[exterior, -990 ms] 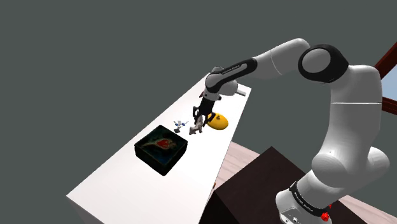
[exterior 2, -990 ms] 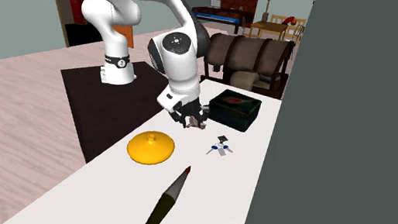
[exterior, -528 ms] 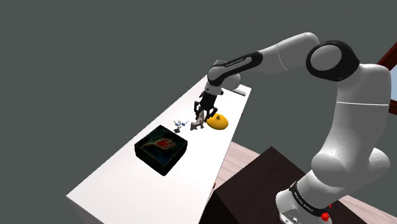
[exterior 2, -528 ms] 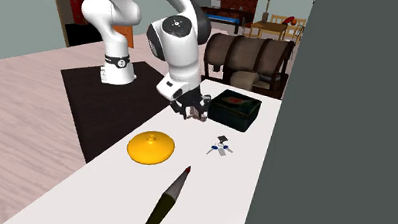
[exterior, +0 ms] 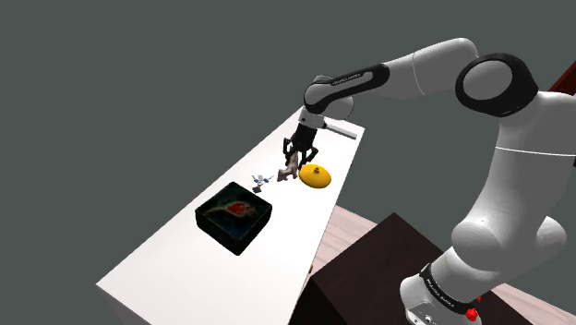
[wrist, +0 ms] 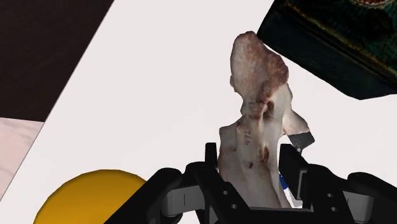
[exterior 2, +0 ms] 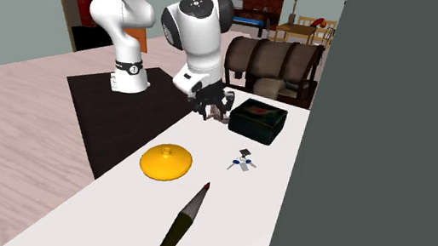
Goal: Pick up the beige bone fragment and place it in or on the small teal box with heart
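The bone fragment (wrist: 257, 127) looked rough and chalky, matt beige mottled with reddish-brown patches. The gripper (wrist: 250, 156) clasping it was smooth, matt black. The box (exterior 2: 258, 118) had a dark, faintly glossy finish. The table (wrist: 159, 95) beneath the box was plain smooth white, and the yellow disc (exterior 2: 165, 162) near the box looked smooth.

The arm (exterior: 517, 185) is glossy white, made of rounded links with dark round joint caps (exterior: 487, 88). Just above the stand (exterior: 369, 277), a black collar (exterior: 443, 288) with white marks rings it, with a red dot (exterior: 474, 314) beside. Farthest from the stand, the gripper (exterior: 295, 155) is mostly black.
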